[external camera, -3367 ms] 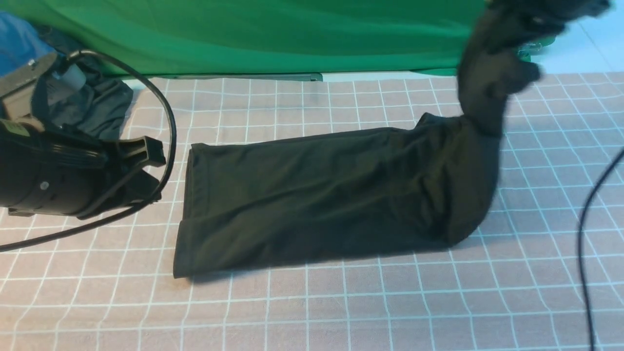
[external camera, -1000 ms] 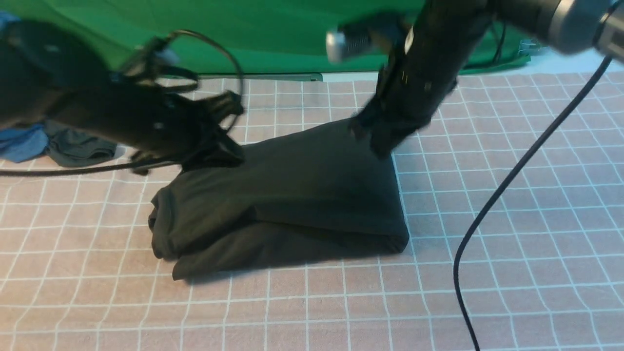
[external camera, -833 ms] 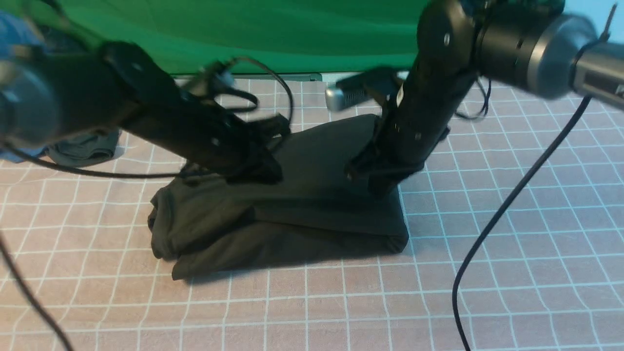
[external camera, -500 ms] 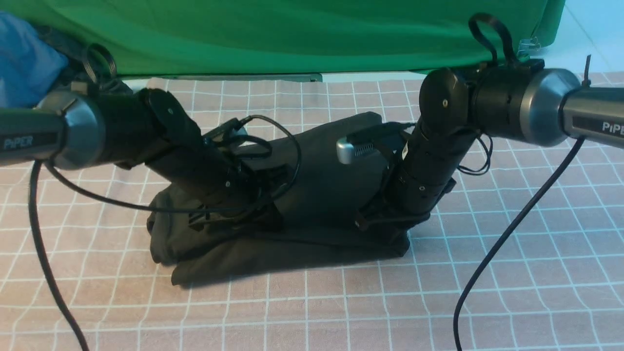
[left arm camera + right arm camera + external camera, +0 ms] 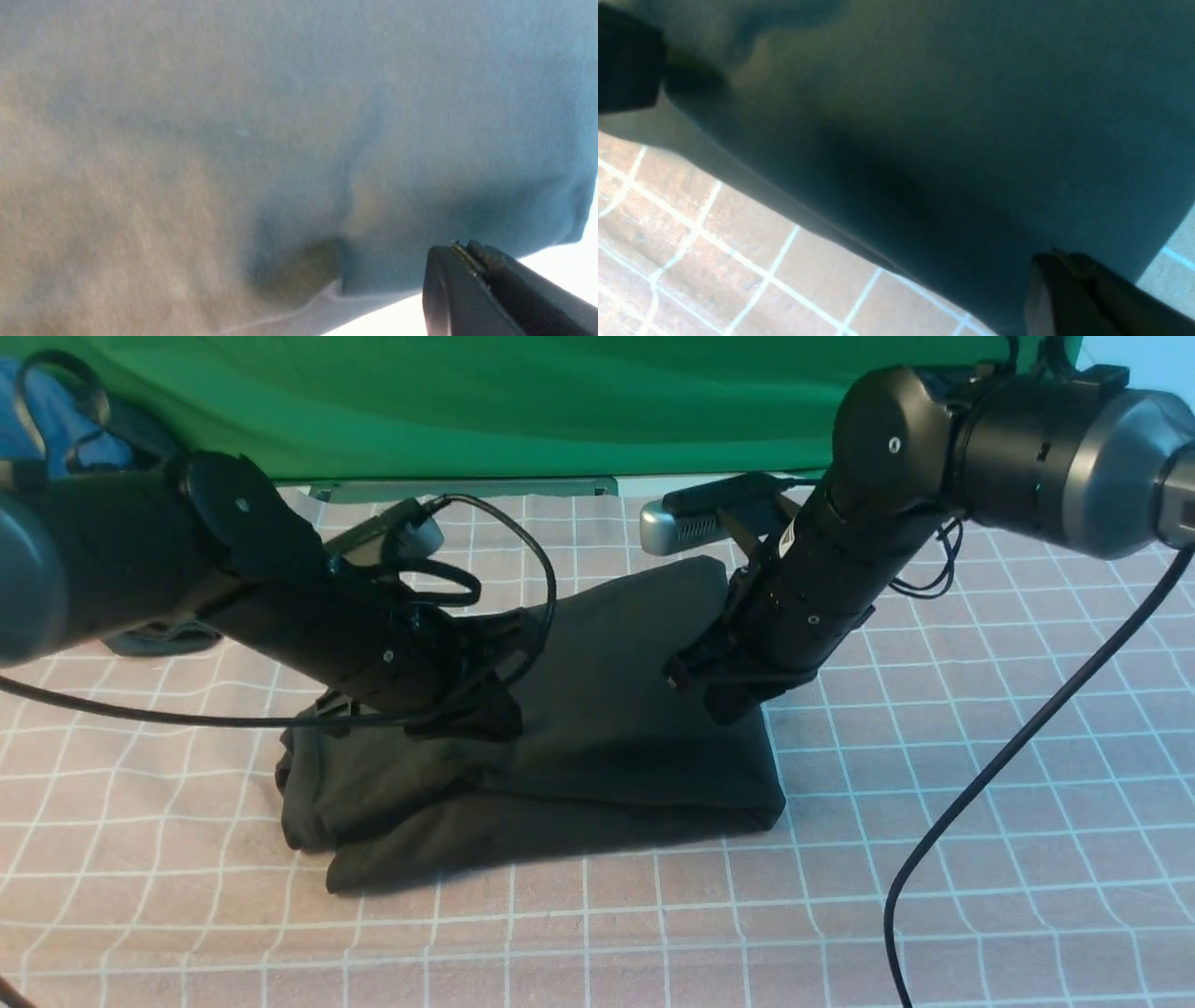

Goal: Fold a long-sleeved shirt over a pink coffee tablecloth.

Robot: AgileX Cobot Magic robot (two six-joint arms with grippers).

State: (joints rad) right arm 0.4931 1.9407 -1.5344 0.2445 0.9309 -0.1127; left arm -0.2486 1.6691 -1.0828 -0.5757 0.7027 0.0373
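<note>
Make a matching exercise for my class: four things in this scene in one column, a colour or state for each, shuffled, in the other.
Things:
1. shirt
2. tablecloth
3. backdrop
4. left gripper

Descriptions:
A. plain green
B. shut, above the shirt
C. black, folded into a bundle
D. pink with a white grid

Pairs: 1-C, 2-D, 3-A, 4-B

Front view faces forward over the shirt (image 5: 597,709); both wrist views look closely at its fabric.
</note>
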